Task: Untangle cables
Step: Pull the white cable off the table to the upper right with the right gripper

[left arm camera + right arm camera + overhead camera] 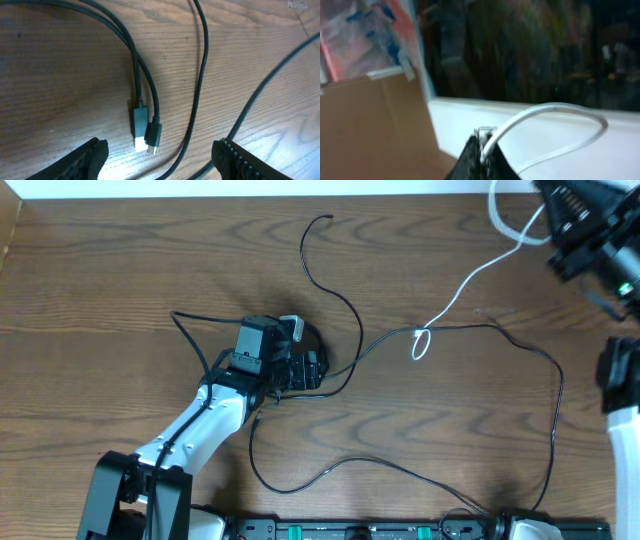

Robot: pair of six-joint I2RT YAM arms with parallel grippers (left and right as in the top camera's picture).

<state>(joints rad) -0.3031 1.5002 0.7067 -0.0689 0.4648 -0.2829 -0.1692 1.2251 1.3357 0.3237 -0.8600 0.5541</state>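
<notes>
One white cable [468,277] and several black cables [200,85] lie on the table [100,270]. The black ones cross, so their number cannot be fixed. The left gripper [305,368], just toward 9 o'clock from the table centre, stands partly open and holds nothing, its jaws straddling two plugs [141,122] that lie side by side. The right gripper [580,225], at 2 o'clock, is fully closed on the white cable, which forms one small loop near the centre.

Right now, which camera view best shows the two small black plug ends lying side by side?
Left wrist view: the two small black plug ends lie close-up, fully visible. Overhead, the left hand hides them. Right wrist shows only a thin white cable.
</notes>
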